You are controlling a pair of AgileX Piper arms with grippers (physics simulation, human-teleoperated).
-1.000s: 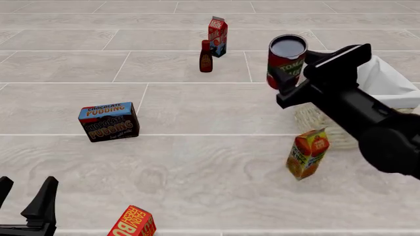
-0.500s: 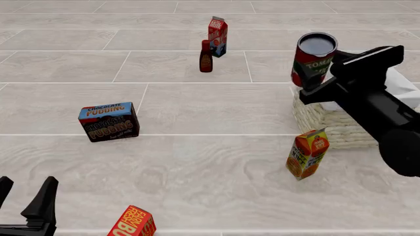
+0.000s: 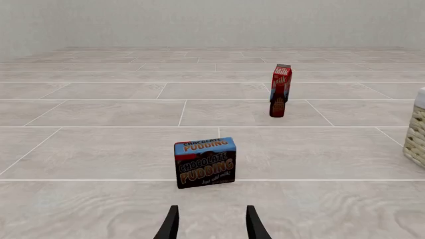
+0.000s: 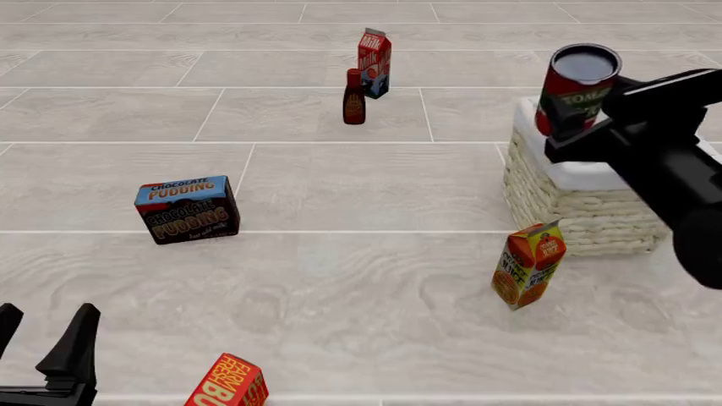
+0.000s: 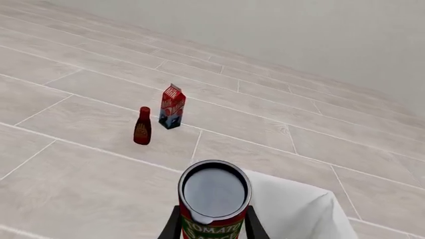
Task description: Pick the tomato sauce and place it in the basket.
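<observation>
Two black grippers in view. Left gripper [image 4: 43,338] sits low at the near left edge of the table, fingers spread apart, holding nothing. Ahead of it: red-and-yellow carton [image 4: 226,382] at the near edge, then a blue-and-brown chocolate pudding box [image 4: 188,209] standing upright. Further back, centre: dark brown bottle with red cap [image 4: 354,98] just in front of a red-and-blue milk carton [image 4: 374,63]. Tilted orange juice carton [image 4: 528,264] stands just beside the near corner of the pale woven wicker basket with white cloth lining [image 4: 587,211]. Right gripper [image 4: 570,118] is clamped on the red-labelled tomato sauce tin with grey metal top [image 4: 577,88], held upright in the air above the basket's left rim.
</observation>
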